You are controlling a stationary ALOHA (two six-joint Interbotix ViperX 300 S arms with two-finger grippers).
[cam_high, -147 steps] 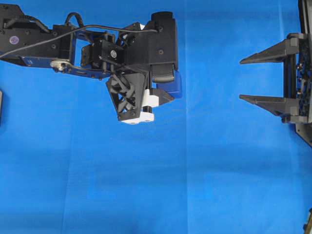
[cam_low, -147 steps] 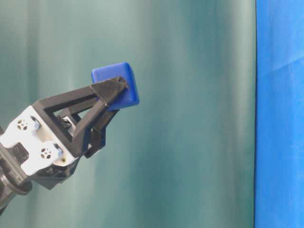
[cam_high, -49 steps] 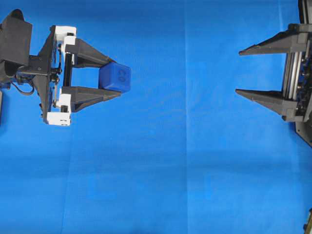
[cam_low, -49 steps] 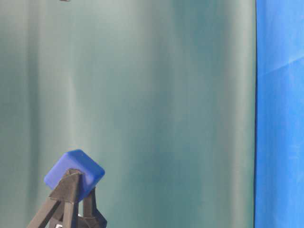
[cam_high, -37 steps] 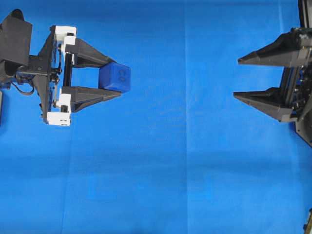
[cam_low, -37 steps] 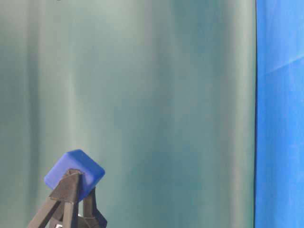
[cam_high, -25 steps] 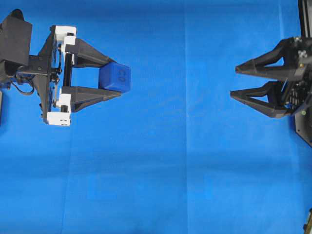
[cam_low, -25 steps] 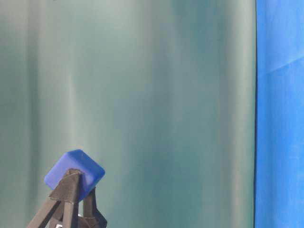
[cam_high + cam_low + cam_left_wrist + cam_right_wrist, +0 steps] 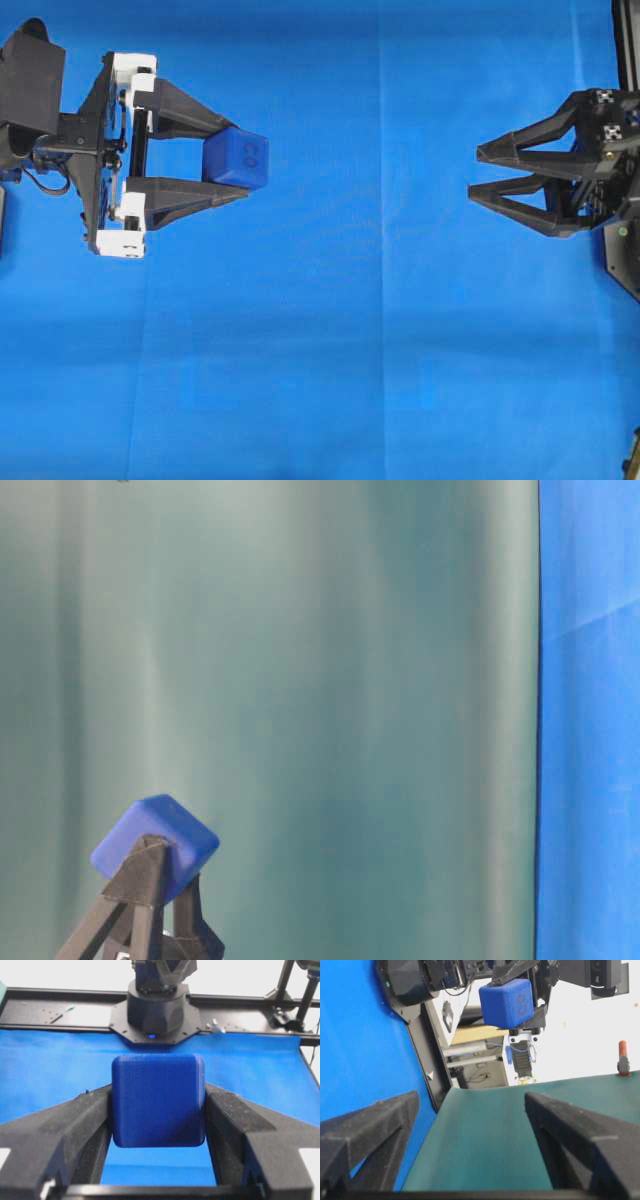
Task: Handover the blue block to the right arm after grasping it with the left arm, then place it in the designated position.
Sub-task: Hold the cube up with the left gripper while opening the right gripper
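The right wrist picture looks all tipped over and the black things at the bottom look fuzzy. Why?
In the right wrist view the camera is rolled, so the blue cloth stands like a wall; the right pincer's fingers sit too near the lens and blur, while the blue block stays sharp. The left wrist view is level, its block crisp.

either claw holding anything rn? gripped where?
Left claw holds the blue block, fingertips pinching two opposite side faces, embossed face pointing away from it. Right claw is open and empty, well apart from the block.
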